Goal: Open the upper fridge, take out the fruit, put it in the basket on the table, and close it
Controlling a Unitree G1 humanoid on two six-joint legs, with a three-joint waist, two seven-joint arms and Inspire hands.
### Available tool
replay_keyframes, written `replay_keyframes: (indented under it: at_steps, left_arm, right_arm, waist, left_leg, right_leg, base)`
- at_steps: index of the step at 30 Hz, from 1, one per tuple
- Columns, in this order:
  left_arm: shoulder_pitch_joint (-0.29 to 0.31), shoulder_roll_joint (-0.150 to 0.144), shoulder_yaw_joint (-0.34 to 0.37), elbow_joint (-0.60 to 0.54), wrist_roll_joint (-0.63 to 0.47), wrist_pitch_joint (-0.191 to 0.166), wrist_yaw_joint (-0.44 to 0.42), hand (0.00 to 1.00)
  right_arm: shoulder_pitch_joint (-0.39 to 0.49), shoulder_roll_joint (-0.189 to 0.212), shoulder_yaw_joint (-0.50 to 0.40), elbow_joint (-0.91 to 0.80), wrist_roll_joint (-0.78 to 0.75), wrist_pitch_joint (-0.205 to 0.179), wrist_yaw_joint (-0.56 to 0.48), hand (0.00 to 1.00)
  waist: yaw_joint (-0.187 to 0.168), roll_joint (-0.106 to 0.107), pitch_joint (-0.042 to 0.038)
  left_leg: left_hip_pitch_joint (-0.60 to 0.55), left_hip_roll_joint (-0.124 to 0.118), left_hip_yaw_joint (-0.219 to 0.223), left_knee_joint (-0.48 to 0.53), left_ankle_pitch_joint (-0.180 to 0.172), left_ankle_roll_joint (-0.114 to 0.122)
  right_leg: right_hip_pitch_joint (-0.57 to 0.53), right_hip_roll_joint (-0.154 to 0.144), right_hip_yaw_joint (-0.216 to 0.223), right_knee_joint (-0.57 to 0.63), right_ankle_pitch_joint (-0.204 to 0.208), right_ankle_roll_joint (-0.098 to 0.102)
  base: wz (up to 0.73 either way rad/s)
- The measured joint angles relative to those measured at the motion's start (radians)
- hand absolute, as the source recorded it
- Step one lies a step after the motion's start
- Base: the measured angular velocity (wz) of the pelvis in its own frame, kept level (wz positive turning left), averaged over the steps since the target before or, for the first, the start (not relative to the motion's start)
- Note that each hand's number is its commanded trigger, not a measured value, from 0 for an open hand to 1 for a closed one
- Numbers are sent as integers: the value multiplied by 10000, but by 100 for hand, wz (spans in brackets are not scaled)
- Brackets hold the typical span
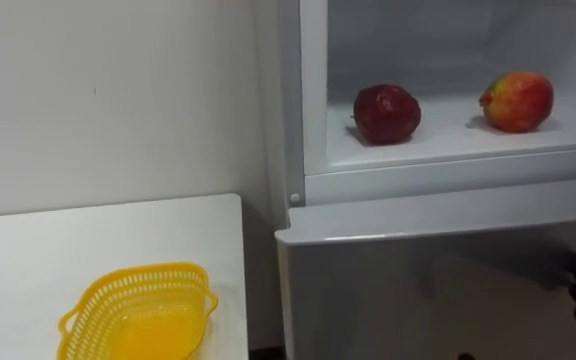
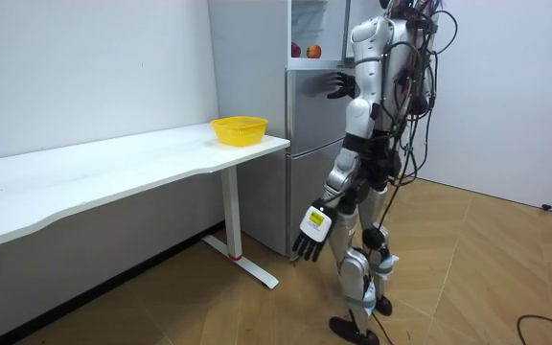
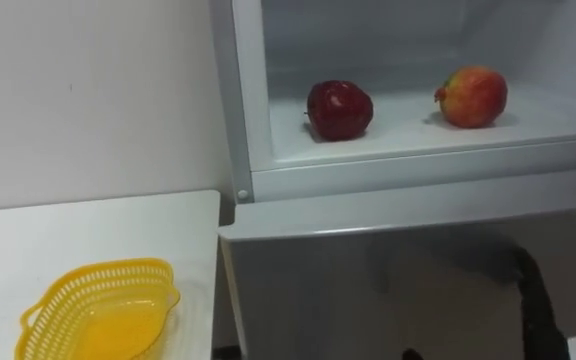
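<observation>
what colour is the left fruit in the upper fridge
The round left fruit is dark red, clearest in the right eye view.

Upper fridge compartment (image 1: 448, 135), standing open and showing its white shelf, which is carrying two round fruits. A dark red fruit (image 1: 386, 113) is sitting on the left part of the shelf, close to the front edge. A red-and-yellow fruit (image 1: 516, 101) is sitting to its right, well apart from it and slightly farther back. Both are resting loose on the shelf.
</observation>
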Motion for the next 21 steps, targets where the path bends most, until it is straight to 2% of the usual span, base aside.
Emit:
replay_keyframes:
  at_steps: [4, 7, 12, 17, 20, 21]
  left_arm:
    - [-106, 103, -193, 528, 430, 6, -92, 0]
    - [-106, 149, -280, 518, 828, 11, -136, 0]
    - [-117, 144, -351, 490, 1527, 30, -282, 0]
    - [-114, 136, -344, 471, 1607, 27, -421, 0]
    - [-205, 166, -328, 459, 1672, 85, -408, 0]
    - [-296, 210, -304, 432, 1859, 165, -356, 0]
  right_arm:
    - [-354, -8, 74, -27, -154, -1, -520, 0]
    - [-528, -9, 100, -60, -142, -2, -984, 0]
    - [-1077, -99, 127, -174, -110, -2, -1312, 0]
    - [-1242, -188, 137, -205, -75, -1, -1654, 0]
    - [-2303, -725, 133, -506, 126, -199, -1682, 0]
    - [-3049, -974, 119, -631, 168, -216, -1708, 0]
  waist:
    - [81, -45, 40]
    - [252, -64, 53]
    - [265, -86, 53]
    - [306, -159, 84]
    - [324, -270, 80]
    - [349, -363, 74]
  left_leg:
    - [-106, 20, -84, 8, 1, 1]
    - [-189, 20, -95, 55, 2, 3]
    - [-241, 15, -110, 53, 29, 42]
    - [-242, 12, -145, 72, 33, 45]
    - [-273, 1, -284, 119, 33, 45]
    - [-277, -2, -354, 148, 33, 45]
  right_leg:
    - [-14, 3, -97, 73, 31, -16]
    - [-39, -21, -176, 32, 37, -20]
    - [-167, -53, -260, 65, 43, -24]
    - [-174, -59, -289, 168, 46, -27]
    - [-162, -74, -363, 158, 45, -26]
    - [-152, -86, -462, 133, 43, -28]
  base:
    - [2]
    - [8]
    - [1]
    - [0]
    - [9]
    - [23]
